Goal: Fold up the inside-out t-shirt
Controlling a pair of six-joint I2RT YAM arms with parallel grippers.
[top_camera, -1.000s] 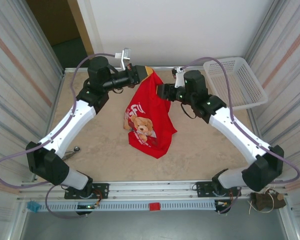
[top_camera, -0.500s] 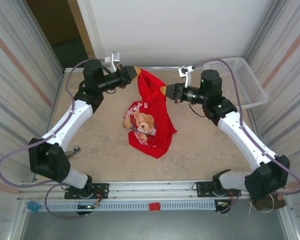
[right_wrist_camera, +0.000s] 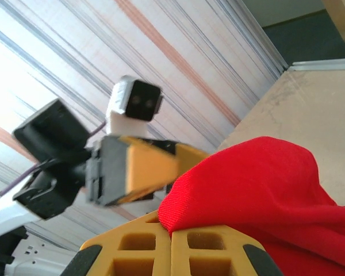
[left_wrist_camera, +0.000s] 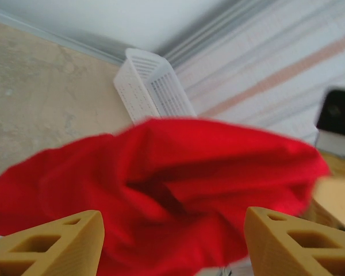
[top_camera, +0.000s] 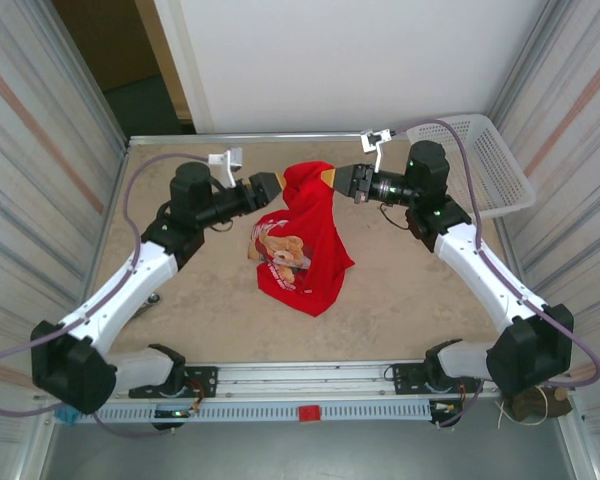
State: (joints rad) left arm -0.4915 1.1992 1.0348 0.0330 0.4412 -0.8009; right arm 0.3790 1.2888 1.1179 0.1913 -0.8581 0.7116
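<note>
beige surface point(top_camera: 400, 290) is carrying the inside-out t-shirt point(top_camera: 305, 240) mid-surface, its far part hanging from the right gripper point(top_camera: 326, 178), fingers pinching cloth; left gripper point(top_camera: 277, 190) fingers spreading beside it. soft, light, limp, likely best taking hem or shoulder seams.

Overhead view looks down; wrist views (close) share t-shirt point(left_wrist_camera: 178, 172).

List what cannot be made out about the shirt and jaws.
- Top external: printed lettering on the bright red cloth t-shirt, too small and creased.
- Left wrist: whether cloth touches the open jaws of the left gripper; motion blur.
- Right wrist: how much cloth the right gripper pinches; hidden between its jaws.
</note>
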